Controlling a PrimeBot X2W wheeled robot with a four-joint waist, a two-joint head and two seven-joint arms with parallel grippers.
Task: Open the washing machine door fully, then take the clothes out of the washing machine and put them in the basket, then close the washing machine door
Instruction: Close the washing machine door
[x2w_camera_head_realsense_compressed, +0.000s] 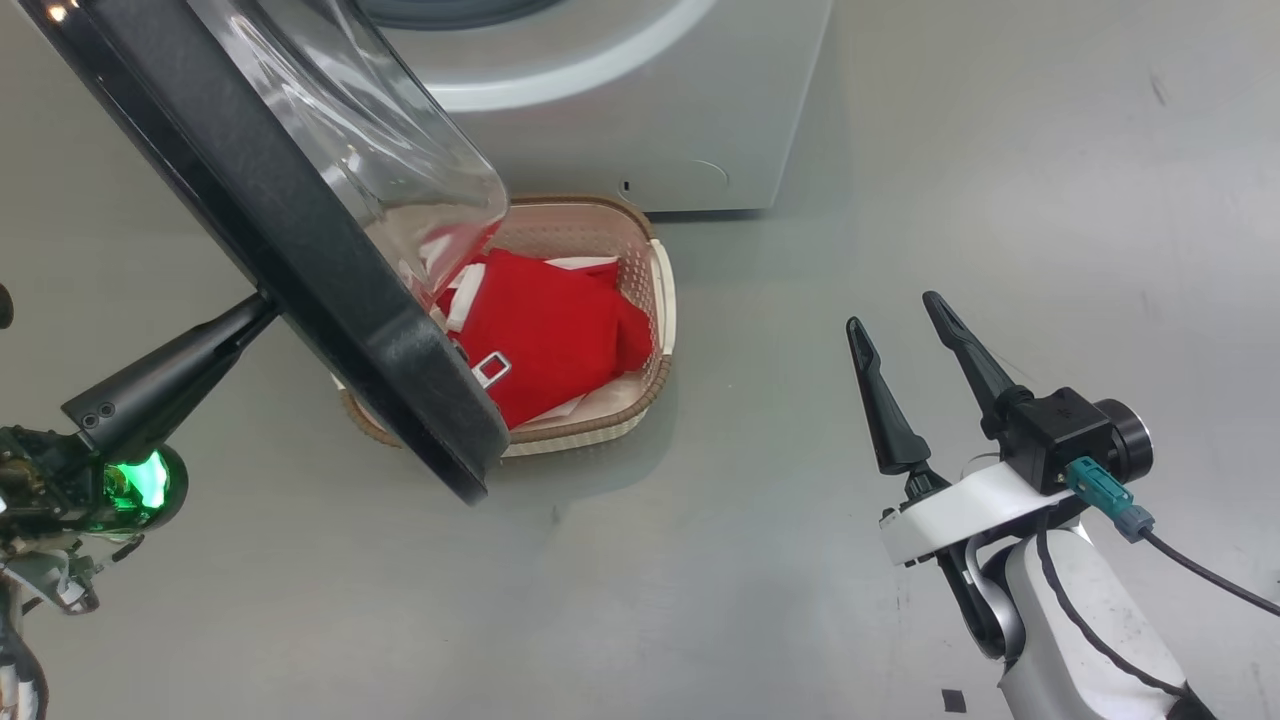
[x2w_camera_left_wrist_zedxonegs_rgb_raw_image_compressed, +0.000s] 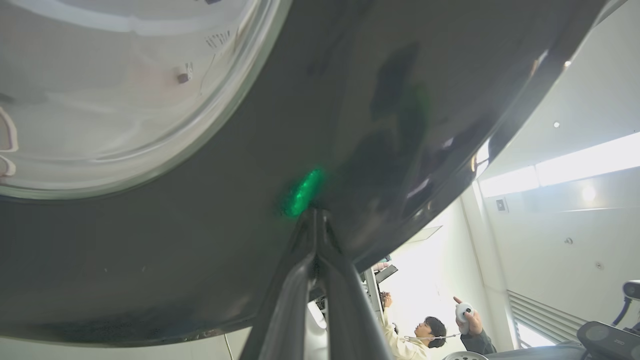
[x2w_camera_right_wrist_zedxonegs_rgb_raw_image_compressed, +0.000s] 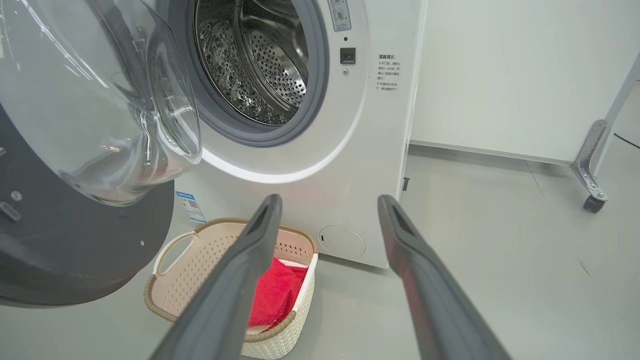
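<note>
Grey, smooth floor (x2w_camera_head_realsense_compressed: 750, 560) carries all items; a white wall closes the background in the right wrist view. The washing machine (x2w_camera_right_wrist_zedxonegs_rgb_raw_image_compressed: 350, 150) stands on this floor, its steel drum (x2w_camera_right_wrist_zedxonegs_rgb_raw_image_compressed: 260, 65) exposed inside the grey gasket (x2w_camera_right_wrist_zedxonegs_rgb_raw_image_compressed: 315, 75), with no fabric visible in the part of the drum that shows. A blue label (x2w_camera_right_wrist_zedxonegs_rgb_raw_image_compressed: 190, 205) and a block of printed text (x2w_camera_right_wrist_zedxonegs_rgb_raw_image_compressed: 387, 72) are fixed to its front panel. The washing machine door (x2w_camera_head_realsense_compressed: 300, 250) stands swung out from the opening, with its clear glass bowl facing the machine and its black ring overhanging the basket in the head view. The basket (x2w_camera_head_realsense_compressed: 665, 300) rests on the floor just in front of the machine's lower front, partly under the door. The clothes (x2w_camera_head_realsense_compressed: 550, 330) lie inside the basket, red fabric with white trim, filling most of its interior. The left gripper (x2w_camera_head_realsense_compressed: 262, 303) has its jaws together, and the joined tips touch the glossy outer face of the door's black ring; a green light reflects on the ring at the contact point in the left wrist view. The right gripper (x2w_camera_head_realsense_compressed: 892, 312) has its jaws wide apart and holds nothing; it hangs over bare floor, well apart from the basket, on the basket's right side. A person (x2w_camera_left_wrist_zedxonegs_rgb_raw_image_compressed: 430, 330) appears low in the left wrist view, beyond the door's edge.
</note>
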